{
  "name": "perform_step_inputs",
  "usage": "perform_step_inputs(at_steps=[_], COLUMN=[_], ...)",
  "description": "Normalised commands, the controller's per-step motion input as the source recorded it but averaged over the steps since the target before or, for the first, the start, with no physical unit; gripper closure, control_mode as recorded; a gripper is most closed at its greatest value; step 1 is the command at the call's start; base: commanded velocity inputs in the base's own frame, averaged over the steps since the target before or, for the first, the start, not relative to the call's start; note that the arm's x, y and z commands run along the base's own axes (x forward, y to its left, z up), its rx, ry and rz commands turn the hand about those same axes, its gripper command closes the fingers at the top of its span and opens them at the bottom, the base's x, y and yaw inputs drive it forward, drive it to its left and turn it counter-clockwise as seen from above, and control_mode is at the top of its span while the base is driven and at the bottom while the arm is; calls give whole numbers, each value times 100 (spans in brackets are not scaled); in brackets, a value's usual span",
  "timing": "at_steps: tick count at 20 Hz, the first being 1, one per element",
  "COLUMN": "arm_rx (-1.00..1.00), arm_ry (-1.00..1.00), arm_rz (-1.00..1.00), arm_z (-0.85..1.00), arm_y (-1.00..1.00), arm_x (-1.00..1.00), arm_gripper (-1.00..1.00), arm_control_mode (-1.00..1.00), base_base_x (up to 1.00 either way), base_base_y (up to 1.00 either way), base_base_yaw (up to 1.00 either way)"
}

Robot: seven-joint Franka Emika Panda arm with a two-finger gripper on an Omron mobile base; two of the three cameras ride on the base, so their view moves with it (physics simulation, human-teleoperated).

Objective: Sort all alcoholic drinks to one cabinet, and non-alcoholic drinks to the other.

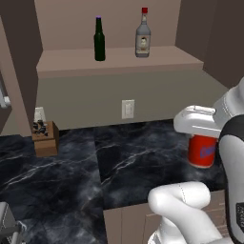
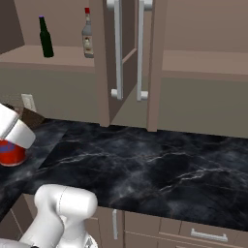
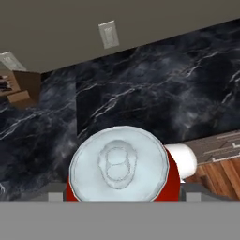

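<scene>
A short red can (image 3: 119, 161) with a silver top sits between my fingertips, which press against its two sides. My gripper (image 3: 123, 193) comes down on it from straight above, shut on the can. The red can (image 1: 202, 151) is at the front right of the black marble counter (image 1: 119, 167), under my white hand (image 1: 196, 121); I cannot tell whether it is lifted. The can (image 2: 10, 152) also shows at the left edge of the right base view. On the open left cabinet shelf stand a dark green bottle (image 1: 99, 40) and a clear red-capped bottle (image 1: 143, 35), both upright.
A wooden knife block (image 1: 45, 138) stands at the counter's back left, and a wall outlet (image 1: 127, 108) is behind it. Two opened cabinet doors (image 2: 116, 48) hang between the left shelf and the right cabinet shelf (image 2: 203, 63). The counter's front edge is just below the can.
</scene>
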Motion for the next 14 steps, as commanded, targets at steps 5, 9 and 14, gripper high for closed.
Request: perform_step_inputs(at_steps=[5,9,14], arm_rx=[-2,0,0], arm_ry=[-1,0,0], arm_rz=[0,0,0], arm_z=[5,0,0], arm_y=[0,0,0], arm_x=[-23,0,0], arm_gripper=[100,100,100], arm_control_mode=[100,100,100], base_base_x=[-33,-100,-59], base_base_y=[-5,-65,-90], base_base_yaw=[0,0,0])
